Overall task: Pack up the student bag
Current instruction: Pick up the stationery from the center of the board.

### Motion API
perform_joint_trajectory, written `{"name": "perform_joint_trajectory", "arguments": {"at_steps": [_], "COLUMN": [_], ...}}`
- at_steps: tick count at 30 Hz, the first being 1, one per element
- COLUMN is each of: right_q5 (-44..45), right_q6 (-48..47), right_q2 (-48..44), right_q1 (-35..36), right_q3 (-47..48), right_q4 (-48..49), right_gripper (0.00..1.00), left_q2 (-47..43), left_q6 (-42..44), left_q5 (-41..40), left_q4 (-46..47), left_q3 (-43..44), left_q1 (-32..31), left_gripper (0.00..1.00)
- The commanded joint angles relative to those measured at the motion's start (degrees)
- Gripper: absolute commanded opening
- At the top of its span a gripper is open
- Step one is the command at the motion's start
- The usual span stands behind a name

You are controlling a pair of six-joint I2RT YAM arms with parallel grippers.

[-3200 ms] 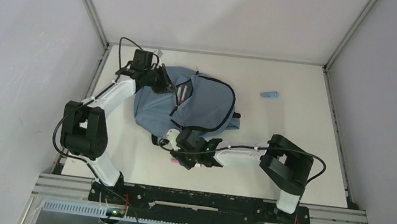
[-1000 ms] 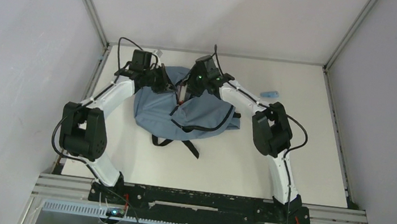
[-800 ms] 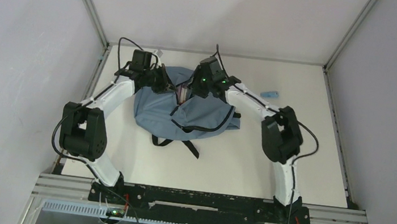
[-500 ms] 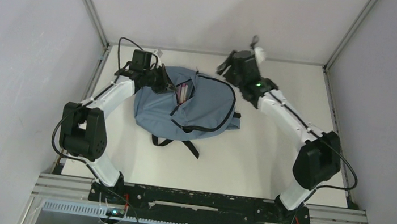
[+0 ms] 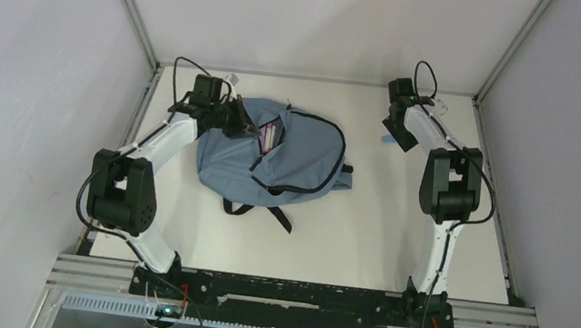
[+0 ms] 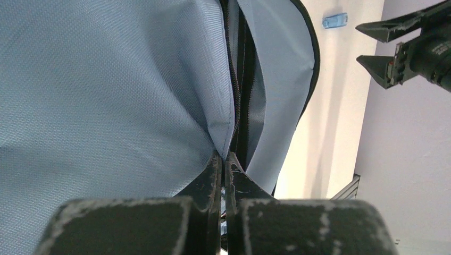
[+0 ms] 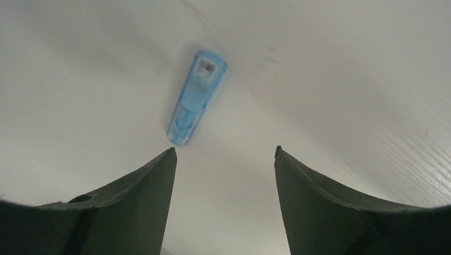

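White laminate surface [image 5: 363, 223] carried everything. The soft dusty blue-grey fabric student bag [image 5: 296, 160] with black straps lay slumped on it, directly in front of the left gripper [image 6: 223, 156] and well off to the side of the right gripper [image 7: 224, 151].

The left gripper was closed tight on the bag, pinching the fabric lip beside the zip. This lifted that edge, so the main opening gaped just beyond its fingertips. The right gripper hung over bare surface with its jaws spread wide and nothing between them.

A glimpse of pink and white contents [image 5: 268, 134] showed inside the opening, right by the left gripper. They were too small to identify.

A small translucent light-blue plastic piece [image 7: 195, 98], oblong and flat, lay just ahead of the right gripper. Its near end was close to the tip of one finger, and it sat off the centre line, not between the jaws.

The step in hand looked like fetching this last loose item while the bag was held open. The next move would probably call for shifting the right gripper forward and sideways to straddle the piece, turning it so the fingers closed across the narrow width. It would then lower to the surface and close before carrying the piece over to the opening.
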Motion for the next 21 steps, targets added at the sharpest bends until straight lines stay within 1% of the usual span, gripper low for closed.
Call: {"name": "perform_joint_trajectory", "arguments": {"at_steps": [1, 6, 10, 13, 15, 17, 18, 21], "right_q5": [-0.2, -1.0, -1.9, -1.3, -1.1, -0.7, -0.2, 1.1], "right_q6": [3.8, 4.5, 4.8, 5.7, 6.1, 6.1, 6.3, 6.0], "right_q2": [4.5, 13.7, 18.9, 22.0, 23.4, 24.0, 24.0, 21.9], "right_q1": [-1.7, -2.2, -2.2, -2.3, -2.3, -2.2, -2.2, -1.9], "right_q3": [10.1, 21.9, 27.4, 31.8, 32.6, 32.4, 31.9, 26.1], "right_q4": [-5.7, -12.7, -13.9, -16.5, -17.3, -17.8, -18.2, -16.2], "right_gripper": [0.76, 0.77, 0.78, 0.78, 0.77, 0.74, 0.71, 0.53], "left_q2": [-2.7, -2.8, -2.9, -2.9, -2.9, -2.9, -2.9, -2.7], "left_q6": [-1.4, -1.3, -1.3, -1.3, -1.2, -1.2, -1.2, -1.2], "left_q5": [3.4, 3.4, 3.4, 3.4, 3.3, 3.3, 3.3, 3.3], "left_q4": [3.0, 3.0, 3.0, 3.0, 3.0, 3.0, 2.9, 2.9], "left_q3": [-0.9, -1.1, -1.4, -1.4, -1.5, -1.6, -1.5, -1.5], "left_q1": [-0.1, -0.2, -0.2, -0.2, -0.2, -0.2, -0.2, -0.2], "left_gripper": [0.00, 0.00, 0.00, 0.00, 0.00, 0.00, 0.00, 0.00]}}
